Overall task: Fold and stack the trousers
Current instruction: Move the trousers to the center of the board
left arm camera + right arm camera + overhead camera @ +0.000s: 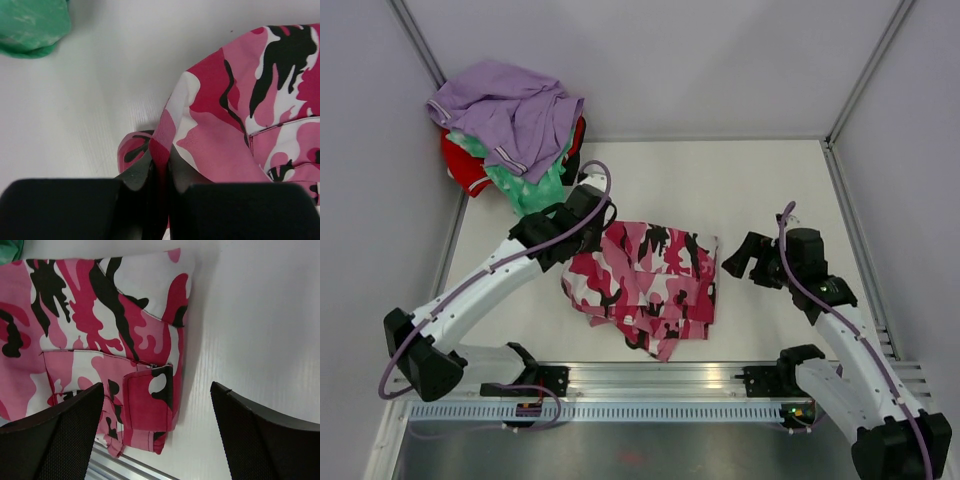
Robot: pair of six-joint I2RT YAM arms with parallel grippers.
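The left edge of the trousers was clamped in the left pincer, the garment lying part-folded on the counter. The right pincer was held apart, empty, just beside it. Folding was judged under way, a right-edge grip being called for next.

You're in a lab robot cell: white bench boxed by plain grey walls, aluminium rail along its near edge.

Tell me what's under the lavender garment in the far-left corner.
Beneath the lavender garment a green garment sticks out on the near side and a red garment at its left. Whatever lies deeper in the pile is covered.
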